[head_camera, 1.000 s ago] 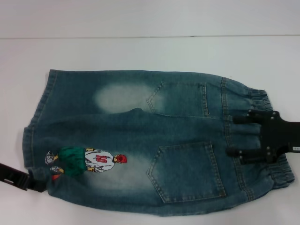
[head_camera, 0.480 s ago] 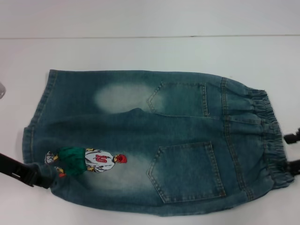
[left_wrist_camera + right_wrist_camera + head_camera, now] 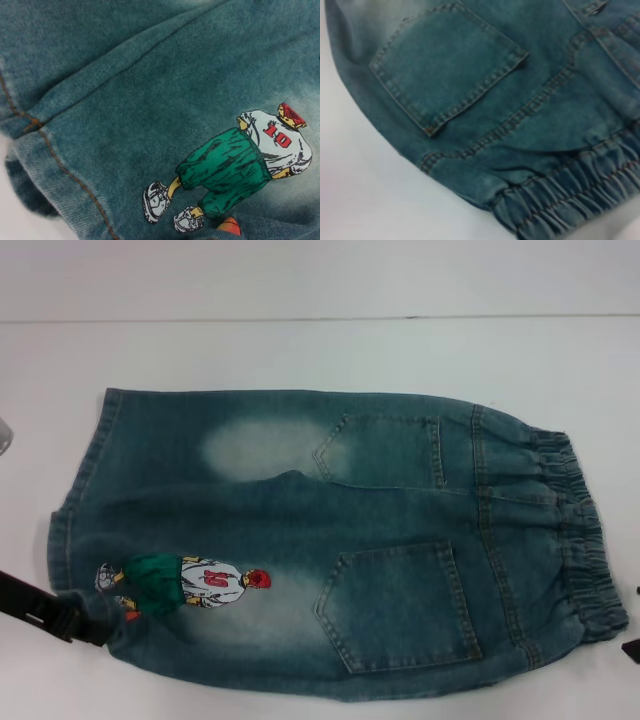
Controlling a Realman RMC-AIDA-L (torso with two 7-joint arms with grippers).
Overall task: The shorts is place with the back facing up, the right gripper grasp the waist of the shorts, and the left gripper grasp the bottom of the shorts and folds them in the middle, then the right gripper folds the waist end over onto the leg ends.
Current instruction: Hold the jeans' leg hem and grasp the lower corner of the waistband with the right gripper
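Left tool [image 3: 70,625] sits at the lower left of the head view, touching the leg hem of the shorts [image 3: 330,540]; its jaws are shut. Right tool [image 3: 633,648] barely shows at the lower right edge, beside the elastic waist [image 3: 585,540], its jaws open. Shorts lie flat, back up, across the white worktop [image 3: 300,350]. Judgement: both tools should pinch the near edge squarely before lifting. Cartoon print [image 3: 240,165] reads "10".

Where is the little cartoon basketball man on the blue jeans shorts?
In the head view, the cartoon print sits on the nearer leg of the blue denim shorts, near the left hem, beside the left gripper.
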